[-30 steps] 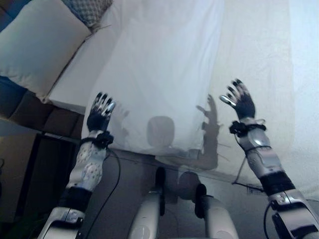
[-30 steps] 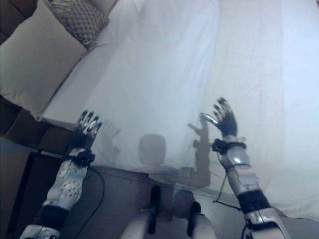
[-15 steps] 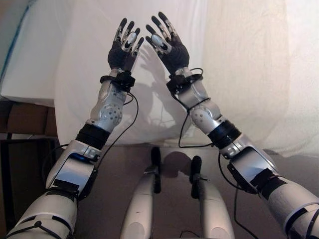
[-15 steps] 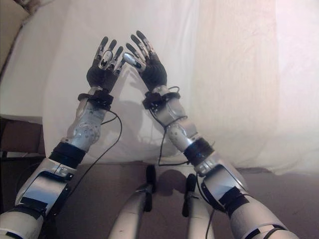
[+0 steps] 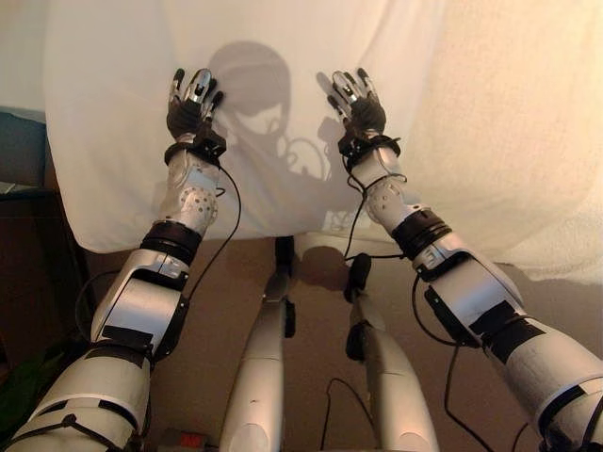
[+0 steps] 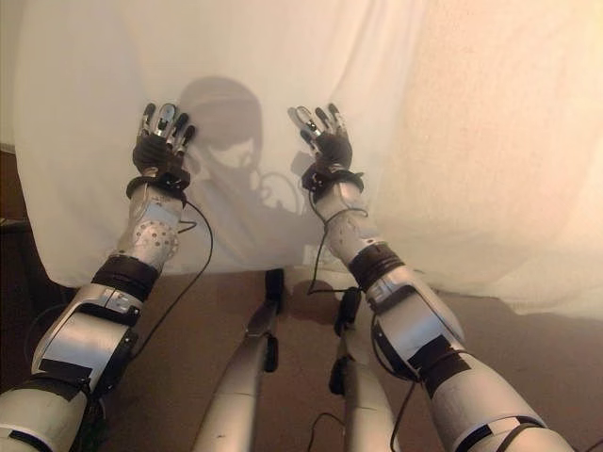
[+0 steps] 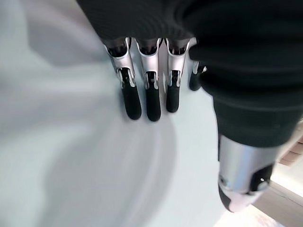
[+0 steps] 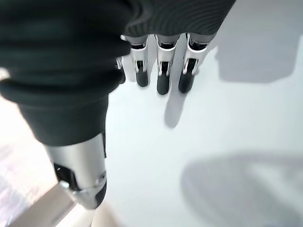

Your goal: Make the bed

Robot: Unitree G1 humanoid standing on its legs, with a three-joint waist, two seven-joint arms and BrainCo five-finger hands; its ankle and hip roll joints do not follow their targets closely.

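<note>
Left eye view, left hand (image 5: 188, 105) and right hand (image 5: 356, 102) side by side, fingers straight, spread over smooth white bedsheet (image 5: 283, 56), textured cream blanket (image 5: 509, 132) to right.

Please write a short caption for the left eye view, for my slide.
Both open hands, left hand and right hand, reach over the smooth white bed sheet.

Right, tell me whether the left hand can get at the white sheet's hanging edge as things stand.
Probably yes. The left hand is open over the white sheet, with nothing between it and the hanging edge below; it would need to draw back down.
</note>
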